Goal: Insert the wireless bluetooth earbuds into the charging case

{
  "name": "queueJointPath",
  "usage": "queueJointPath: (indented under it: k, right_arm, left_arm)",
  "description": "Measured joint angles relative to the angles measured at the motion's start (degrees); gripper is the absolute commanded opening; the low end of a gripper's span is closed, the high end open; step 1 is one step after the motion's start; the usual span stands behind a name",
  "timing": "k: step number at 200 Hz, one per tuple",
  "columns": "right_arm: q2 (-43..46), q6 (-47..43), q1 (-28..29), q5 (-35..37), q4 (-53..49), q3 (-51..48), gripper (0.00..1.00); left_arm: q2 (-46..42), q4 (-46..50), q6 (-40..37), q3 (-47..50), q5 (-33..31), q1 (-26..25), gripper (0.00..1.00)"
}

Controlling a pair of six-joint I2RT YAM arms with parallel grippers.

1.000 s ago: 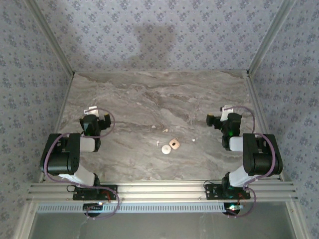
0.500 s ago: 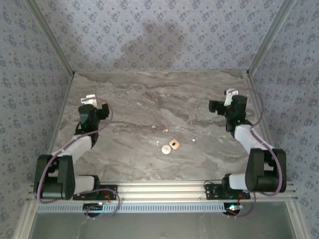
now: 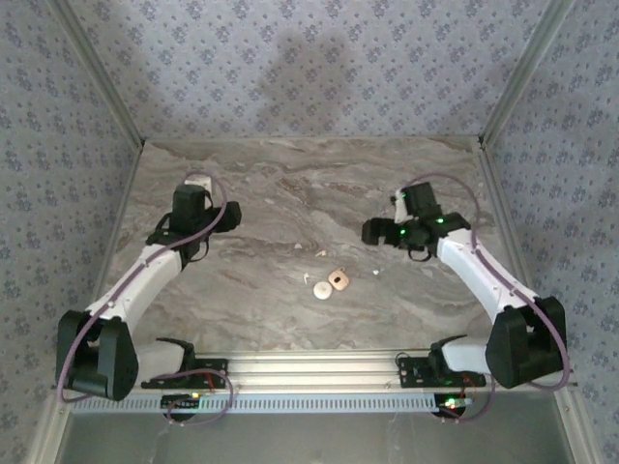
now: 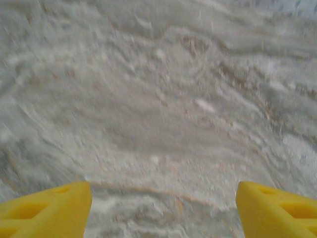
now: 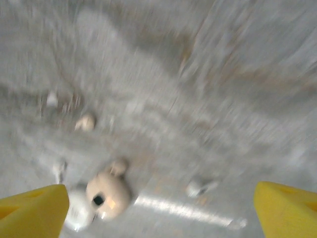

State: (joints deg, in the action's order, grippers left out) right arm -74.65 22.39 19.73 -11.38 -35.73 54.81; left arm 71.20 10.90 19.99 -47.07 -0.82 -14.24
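The charging case lies open near the table's middle front as a tan rounded piece (image 3: 338, 279) with a white round part (image 3: 322, 290) touching its near-left side; in the right wrist view the tan piece (image 5: 108, 194) is blurred. One tiny white earbud (image 3: 307, 281) lies just left of the case and another (image 3: 376, 273) to its right; both show in the right wrist view (image 5: 59, 168) (image 5: 198, 187). My right gripper (image 3: 372, 232) hangs open above the table, behind and right of the case (image 5: 161, 218). My left gripper (image 3: 215, 224) is open over bare marble at the left (image 4: 163, 213).
A small tan speck (image 3: 322, 253) lies behind the case. Patterned walls and metal rails (image 3: 498, 106) close in the marble table (image 3: 290, 193) on three sides. The arms' bases sit on the rail at the near edge.
Both arms have stretched forward and inward from their folded poses. The right gripper swung left toward the case. The left gripper's jaws have narrowed somewhat.
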Motion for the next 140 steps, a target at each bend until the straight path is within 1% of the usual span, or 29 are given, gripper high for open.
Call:
queueJointPath:
  k: [33, 64, 81, 109, 140]
  right_arm:
    - [-3.5, 10.0, 8.7, 0.3, -5.0, 0.6, 0.82]
    - [-7.9, 14.7, 16.2, 1.4, -9.0, 5.3, 0.75]
    - [-8.9, 16.7, 18.9, 0.8, -9.3, 7.2, 0.69]
    - [-13.6, 18.9, 22.4, -1.5, -9.5, 10.5, 0.64]
    - [-20.8, 19.8, 25.4, -3.5, -10.0, 13.0, 0.64]
  left_arm:
    - [3.3, 7.0, 2.4, -0.5, 3.1, -1.7, 0.76]
    - [4.4, 9.1, 4.1, -0.5, 5.0, -2.0, 0.76]
    - [5.0, 9.6, 4.8, -0.5, 5.6, -1.9, 0.77]
    - [6.3, 10.6, 5.3, -0.5, 6.0, -2.0, 0.77]
    - [7.4, 10.7, 5.6, -0.5, 6.4, -2.0, 0.77]
